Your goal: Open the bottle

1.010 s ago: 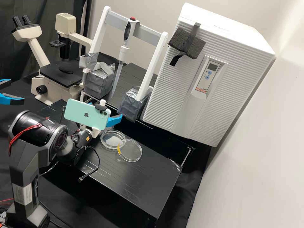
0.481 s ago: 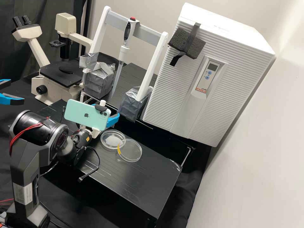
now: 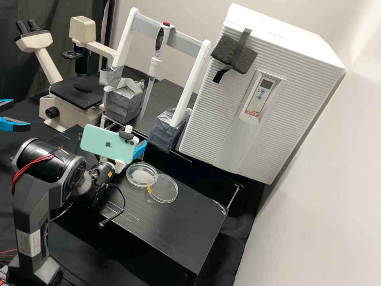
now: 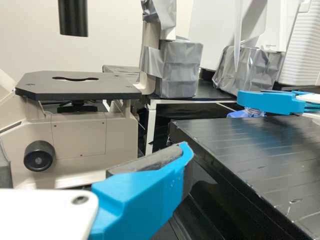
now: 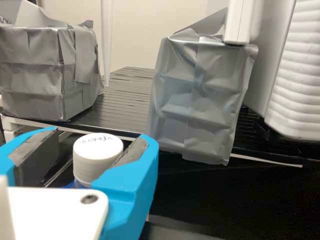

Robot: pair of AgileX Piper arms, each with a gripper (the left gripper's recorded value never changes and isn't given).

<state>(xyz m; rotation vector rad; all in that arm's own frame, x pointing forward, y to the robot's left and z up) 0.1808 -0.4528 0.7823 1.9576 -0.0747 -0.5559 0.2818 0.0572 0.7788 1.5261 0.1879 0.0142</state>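
A small bottle with a white cap (image 5: 97, 149) stands on the black bench between the blue fingers of my right gripper (image 5: 89, 142). One finger's pad (image 5: 131, 150) lies against the cap, and a narrow dark gap remains on the other side, so the gripper is open. From the left wrist view the bottle's bluish body (image 4: 245, 114) shows under the right gripper's finger (image 4: 270, 100). In the high view that gripper's finger (image 3: 139, 149) pokes out behind a mint phone (image 3: 107, 143) on the arm. My left gripper (image 3: 10, 115) hangs open and empty at the far left, beside the microscope.
Two clear petri dishes (image 3: 141, 174) (image 3: 162, 188) lie just in front of the right gripper. A microscope (image 3: 67, 99) stands at the back left. A pipette (image 3: 152, 71) hangs from its stand, whose feet are wrapped in grey tape (image 5: 195, 95). A large white machine (image 3: 258, 91) stands on the right.
The right gripper's visible blue finger has moved inward, toward the phone, narrowing around the bottle cap. The left gripper has stayed where it was.
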